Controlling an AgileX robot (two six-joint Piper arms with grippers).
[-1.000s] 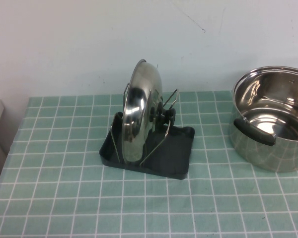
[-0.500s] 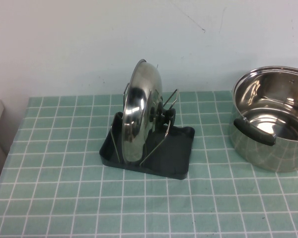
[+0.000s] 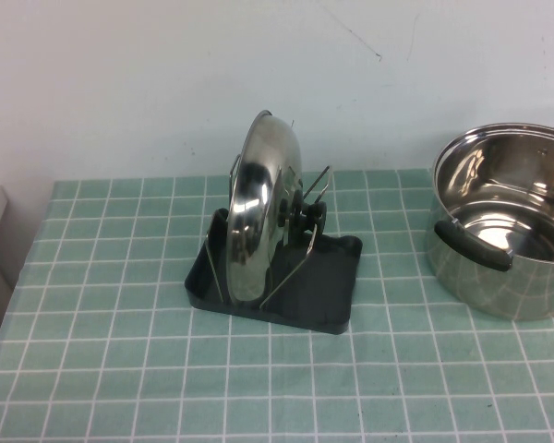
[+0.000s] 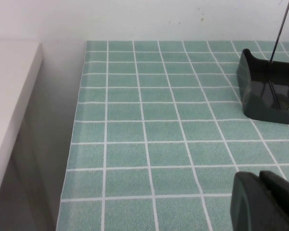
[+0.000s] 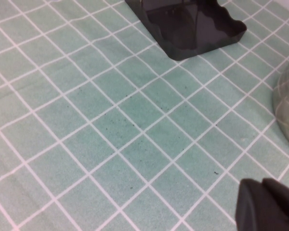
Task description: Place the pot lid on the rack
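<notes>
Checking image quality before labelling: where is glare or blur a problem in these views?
High view: bright reflections on the pot lid standing in the rack, and inside the pot. Left wrist view: left gripper blurred, shut. Right wrist view: right gripper blurred, shut.

pot lid (image 3: pixel 258 208): shiny steel, black knob | rack (image 3: pixel 337 277): dark tray | tablecloth (image 3: pixel 120 369): green-white grid

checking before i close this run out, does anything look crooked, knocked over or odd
Nothing stands out. The pot lid stands on edge in the rack, the pot sits upright apart from it, and the left tool and right tool are shut, clear of both.
</notes>
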